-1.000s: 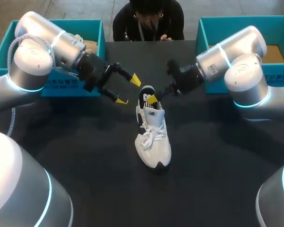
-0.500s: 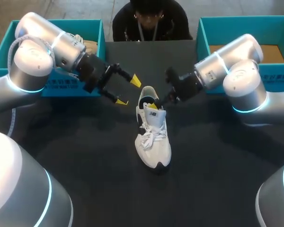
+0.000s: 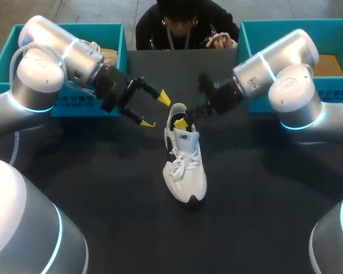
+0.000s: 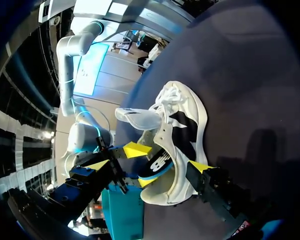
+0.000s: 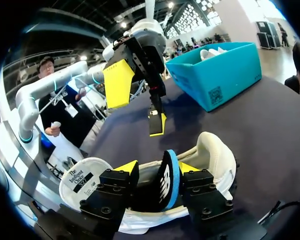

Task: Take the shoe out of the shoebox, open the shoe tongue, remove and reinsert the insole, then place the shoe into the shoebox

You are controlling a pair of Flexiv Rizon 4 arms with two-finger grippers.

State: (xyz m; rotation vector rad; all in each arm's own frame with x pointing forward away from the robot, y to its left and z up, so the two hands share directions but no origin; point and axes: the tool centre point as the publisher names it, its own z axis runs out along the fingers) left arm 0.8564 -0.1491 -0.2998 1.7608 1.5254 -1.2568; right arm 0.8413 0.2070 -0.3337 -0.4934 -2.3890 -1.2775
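A white shoe [image 3: 186, 165] with a black heel patch lies mid-table, toe toward me. My right gripper [image 3: 182, 121] is in its heel opening. In the right wrist view its fingers [image 5: 157, 167] stand apart, open. A black insole with a blue edge [image 5: 169, 186] stands on edge between them, against one finger and clear of the other. My left gripper [image 3: 154, 109] hovers wide open just left of the heel, holding nothing. The left wrist view shows the shoe [image 4: 182, 125] ahead of one yellow fingertip [image 4: 200, 166], with the tongue [image 4: 137, 117] pulled up.
A teal shoebox [image 3: 80, 104] holding another shoe stands at the back left, under my left arm. A second teal shoebox [image 3: 286, 34] stands at the back right behind my right arm. A person's hand [image 3: 220, 40] rests at the table's far edge.
My right gripper's fingers have parted from the insole, which now sits lower in the heel opening. The left arm has not moved. A person's hand has shifted at the far edge.
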